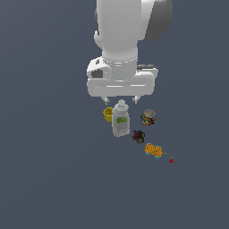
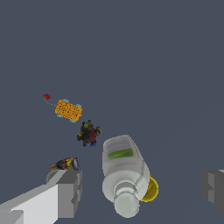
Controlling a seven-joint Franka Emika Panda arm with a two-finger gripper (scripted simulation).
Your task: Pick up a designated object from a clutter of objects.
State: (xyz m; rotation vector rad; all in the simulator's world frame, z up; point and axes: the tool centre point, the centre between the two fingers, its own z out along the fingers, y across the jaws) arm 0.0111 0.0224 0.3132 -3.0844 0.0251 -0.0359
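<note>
- While the tool (image 1: pixel 121 99) hangs above the desk (image 1: pixel 53 179) with its two fingers (image 2: pixel 65 192) spread wide and nothing between them, the dark lumpy object (image 1: pixel 138 136) lies lower down, away from the tool, past the far end of the white bottle (image 1: pixel 120 120).
- It is small and blackish, with bumps all over and little specks of red, green and yellow. It is about as big as the yellow cup (image 1: pixel 108 114).
- The white bottle with its green label lies right under the tool, between the two fingers, with its cap end nearest the tool. It is the closest thing to the tool and sits between the tool and the dark lump.
- The yellow cup is tucked just beside the bottle's cap end, and seems to touch it.
- A round can (image 1: pixel 148 117) of many colours with a pale top stands near one finger, off to the exterior view's right of the bottle.
- Past the dark lump, further from the tool, lies an orange block (image 1: pixel 154 150) with blue ends, just beside the lump but apart from it.
- A tiny red thing (image 1: pixel 171 160) lies furthest from the tool, near the block.
</note>
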